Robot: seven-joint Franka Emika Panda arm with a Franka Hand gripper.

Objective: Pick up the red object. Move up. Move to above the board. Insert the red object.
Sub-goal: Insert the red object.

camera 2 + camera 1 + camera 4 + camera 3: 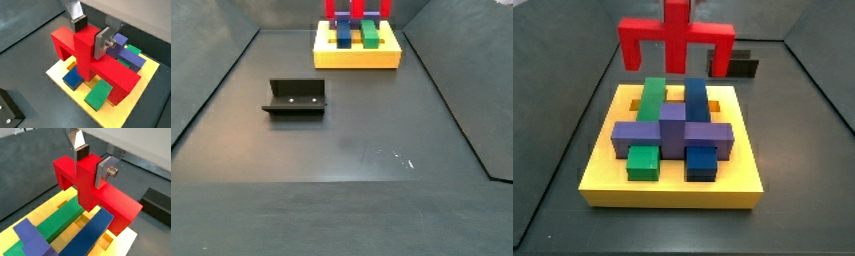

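My gripper (92, 163) is shut on the central stem of the red object (100, 193), with one silver finger on each side; both wrist views show this grip (90, 36). The red object (676, 38) hangs upright, legs down, above the far end of the yellow board (673, 195). Its legs sit just over the board's end by the green and blue blocks (87, 55). The board (50, 208) carries green, blue and purple blocks. In a side view the red object (329, 10) shows at the frame's upper edge over the board (358, 60). The gripper is cut off in both side views.
The dark fixture (295, 97) stands on the grey floor well away from the board; it also shows in the other views (743, 66) (10, 112) (157, 203). Grey tray walls surround the floor.
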